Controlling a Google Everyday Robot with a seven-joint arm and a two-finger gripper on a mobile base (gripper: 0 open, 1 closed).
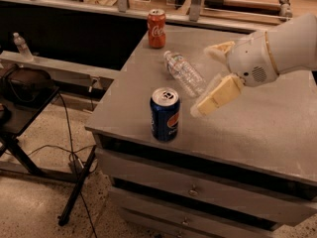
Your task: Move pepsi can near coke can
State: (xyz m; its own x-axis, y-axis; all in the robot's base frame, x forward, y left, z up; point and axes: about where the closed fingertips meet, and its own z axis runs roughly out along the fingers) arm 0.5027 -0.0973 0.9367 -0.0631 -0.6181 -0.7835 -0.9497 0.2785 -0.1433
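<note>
Fingers spread apart, the cream two-finger gripper hovers just right of the upright dark blue aluminium pepsi can by the grey metal table's front edge, with the red aluminium coke can well behind.

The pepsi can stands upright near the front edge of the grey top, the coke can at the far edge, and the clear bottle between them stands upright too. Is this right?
Not quite: the camera view shows the clear bottle lying on its side. The pepsi can and coke can stand as said; the open claw hovers beside the pepsi can.
</note>
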